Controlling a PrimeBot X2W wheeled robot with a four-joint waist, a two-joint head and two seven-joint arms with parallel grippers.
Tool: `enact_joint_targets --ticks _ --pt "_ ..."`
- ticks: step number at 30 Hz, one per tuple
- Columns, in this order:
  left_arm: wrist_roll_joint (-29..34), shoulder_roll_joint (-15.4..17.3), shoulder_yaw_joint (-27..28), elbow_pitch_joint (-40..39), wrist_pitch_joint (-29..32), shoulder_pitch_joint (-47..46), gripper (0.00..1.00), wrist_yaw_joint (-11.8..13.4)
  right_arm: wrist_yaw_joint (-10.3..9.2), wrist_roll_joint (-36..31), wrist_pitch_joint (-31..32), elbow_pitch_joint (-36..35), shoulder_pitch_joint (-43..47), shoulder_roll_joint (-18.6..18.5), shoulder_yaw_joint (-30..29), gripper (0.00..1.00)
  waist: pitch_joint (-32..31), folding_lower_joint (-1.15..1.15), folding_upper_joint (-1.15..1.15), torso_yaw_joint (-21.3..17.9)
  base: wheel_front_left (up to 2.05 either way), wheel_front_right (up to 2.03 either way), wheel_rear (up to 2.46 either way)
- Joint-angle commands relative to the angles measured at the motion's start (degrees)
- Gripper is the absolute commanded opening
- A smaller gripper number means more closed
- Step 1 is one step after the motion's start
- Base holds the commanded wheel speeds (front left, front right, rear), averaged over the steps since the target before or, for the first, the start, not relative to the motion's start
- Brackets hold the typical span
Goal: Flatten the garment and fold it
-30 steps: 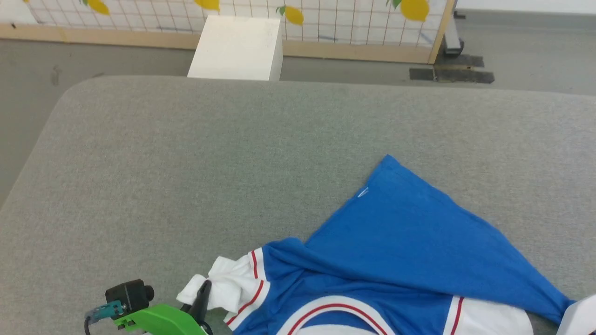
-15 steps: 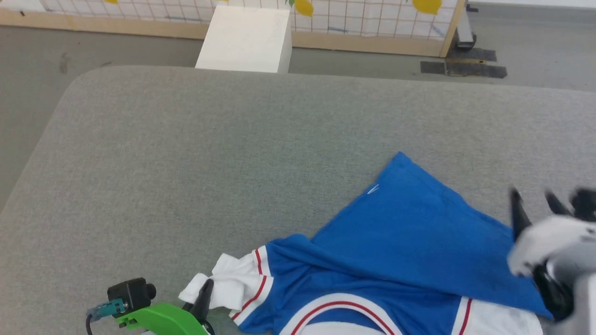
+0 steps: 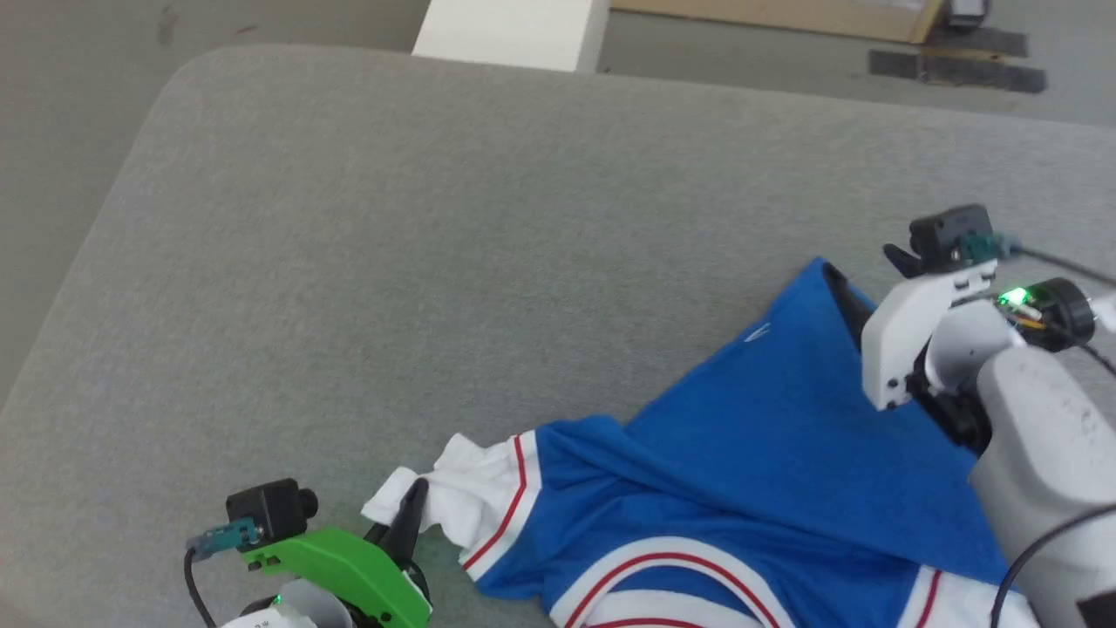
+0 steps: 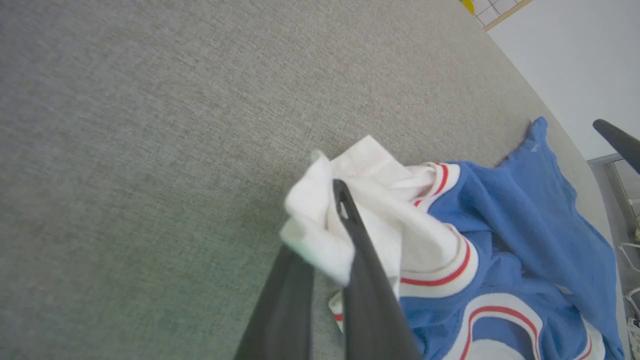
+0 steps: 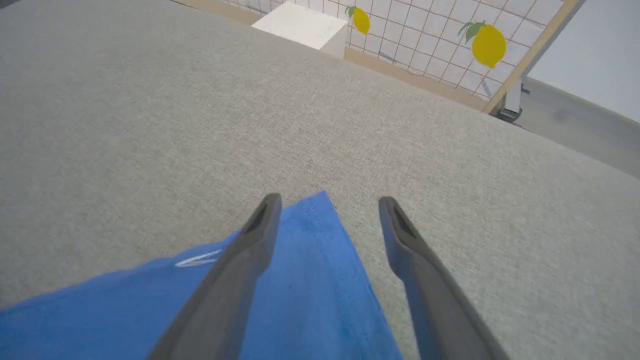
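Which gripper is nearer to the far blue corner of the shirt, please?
Right. The right gripper stands open at that corner; the left gripper is shut on the white sleeve, across the shirt.

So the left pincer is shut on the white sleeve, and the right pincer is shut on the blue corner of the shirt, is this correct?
Not quite. The right pincer is open, not shut: the right wrist view shows its two fingers apart at the blue corner of the shirt. The left pincer is indeed shut on the white sleeve.

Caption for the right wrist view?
Open right gripper framing a blue corner of the garment on the grey padded surface.
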Motion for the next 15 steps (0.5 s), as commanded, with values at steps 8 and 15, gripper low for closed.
enact_joint_targets --ticks 8,15 --pt "-0.35 -1.26 -0.80 2.39 -1.33 -3.03 0.00 -1.69 -0.09 0.82 14.51 11.01 -9.10 -0.69 2.08 1.00 4.94 0.00 0.00 5.37 0.00 0.00 0.00" --pt "-0.62 -1.69 -0.93 4.08 -2.12 -3.18 0.00 -2.10 -0.09 0.36 25.24 14.33 -10.51 -0.82 3.22 0.00 4.46 0.00 0.00 5.26 0.00 0.00 0.00"
